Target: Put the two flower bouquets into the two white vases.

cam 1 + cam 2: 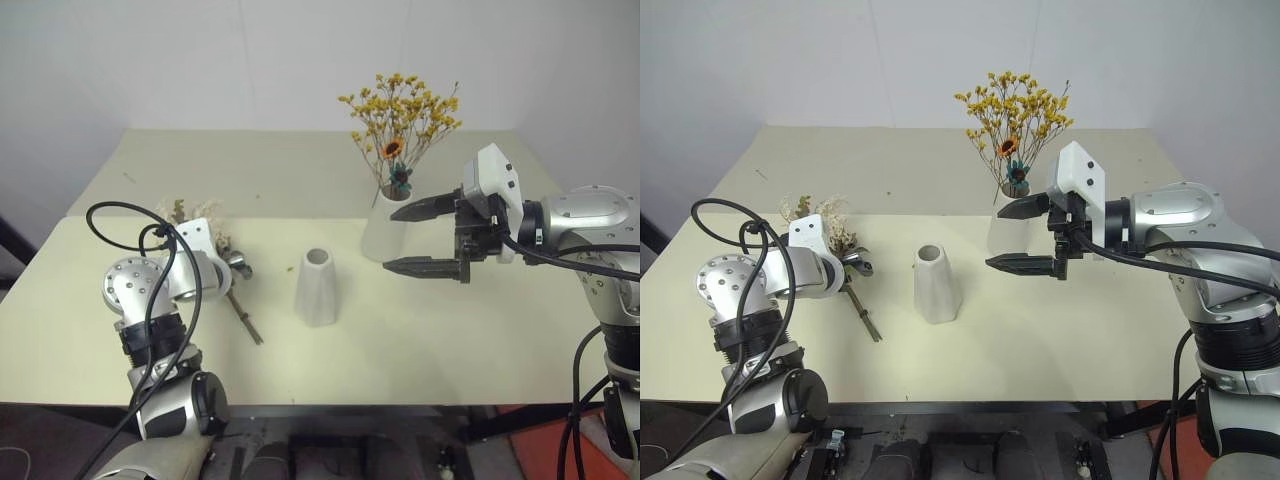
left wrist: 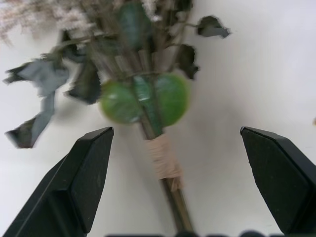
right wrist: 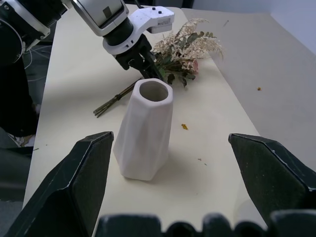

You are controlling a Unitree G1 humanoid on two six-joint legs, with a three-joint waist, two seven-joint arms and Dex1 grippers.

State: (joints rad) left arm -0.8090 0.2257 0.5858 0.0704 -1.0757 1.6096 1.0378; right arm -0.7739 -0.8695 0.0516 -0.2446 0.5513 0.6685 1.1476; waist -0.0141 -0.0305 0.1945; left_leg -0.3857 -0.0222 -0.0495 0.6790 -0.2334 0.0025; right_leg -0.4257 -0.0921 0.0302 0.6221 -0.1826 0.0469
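**Meanwhile: one bouquet in its vase, one lying on the desk**

Starting at the left edge of the cream desk point(image 1: 120, 370), the left gripper point(image 2: 175, 177) points down over the second bouquet point(image 3: 185, 47), a bunch of cream sprigs, green leaves and a hint of pink. Its two black fingers stand wide apart, one on each side of the stems near the twine binding, holding nothing. The bouquet lies flat on the desk, blossoms toward the far edge, stems point(image 1: 245, 322) trailing toward the near edge.

Near the middle of the desk stands the shorter vase point(image 1: 317, 288), white, cone-shaped with a narrow neck, upright and empty. It is apart from the stems.

Further right and a little farther back stands the taller vase point(image 1: 385, 230), white, partly hidden behind the right gripper point(image 1: 425, 240). It holds the yellow bouquet point(image 1: 402, 115), tiny yellow-orange blossoms with a small sunflower and a teal flower, upright.

The right gripper hangs above the desk, pointing left toward the shorter vase, fingers wide apart and empty.
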